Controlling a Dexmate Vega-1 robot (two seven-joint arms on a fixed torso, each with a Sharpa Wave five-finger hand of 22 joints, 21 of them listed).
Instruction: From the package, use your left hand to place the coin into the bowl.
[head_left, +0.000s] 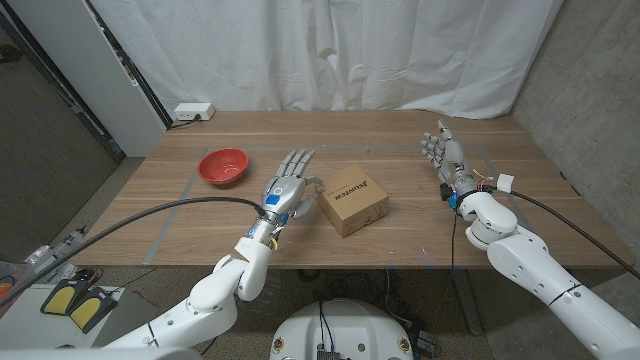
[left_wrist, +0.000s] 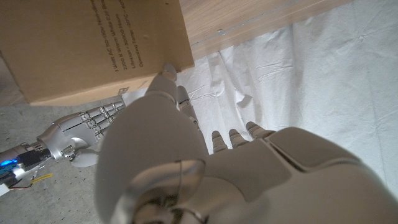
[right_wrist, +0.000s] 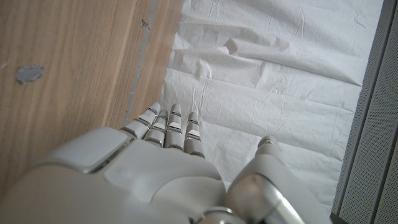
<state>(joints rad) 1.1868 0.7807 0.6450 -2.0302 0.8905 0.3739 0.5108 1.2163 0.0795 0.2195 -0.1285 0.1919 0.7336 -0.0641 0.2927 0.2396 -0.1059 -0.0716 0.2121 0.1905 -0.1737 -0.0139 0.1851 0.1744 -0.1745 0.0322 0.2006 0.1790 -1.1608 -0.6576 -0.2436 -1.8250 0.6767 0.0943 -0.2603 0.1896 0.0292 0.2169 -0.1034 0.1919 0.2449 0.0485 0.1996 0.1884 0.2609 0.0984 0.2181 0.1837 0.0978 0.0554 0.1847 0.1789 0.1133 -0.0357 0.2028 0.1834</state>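
Observation:
A small brown cardboard package (head_left: 354, 199) with black print sits closed on the wooden table (head_left: 420, 230) near the middle. My left hand (head_left: 290, 183) is just to its left, fingers stretched out and apart, holding nothing; its thumb tip touches or nearly touches the package's side (left_wrist: 93, 43). A red bowl (head_left: 223, 165) stands further left on the table. My right hand (head_left: 443, 155) stands at the right, fingers straight and empty, and it shows past the package in the left wrist view (left_wrist: 74, 130). No coin is visible.
A white power strip (head_left: 193, 112) lies at the table's back left corner. A white curtain (head_left: 330, 50) hangs behind the table. Grey tape lines (head_left: 175, 210) mark the tabletop. Yellow foot pedals (head_left: 75, 303) lie on a white stand at the left.

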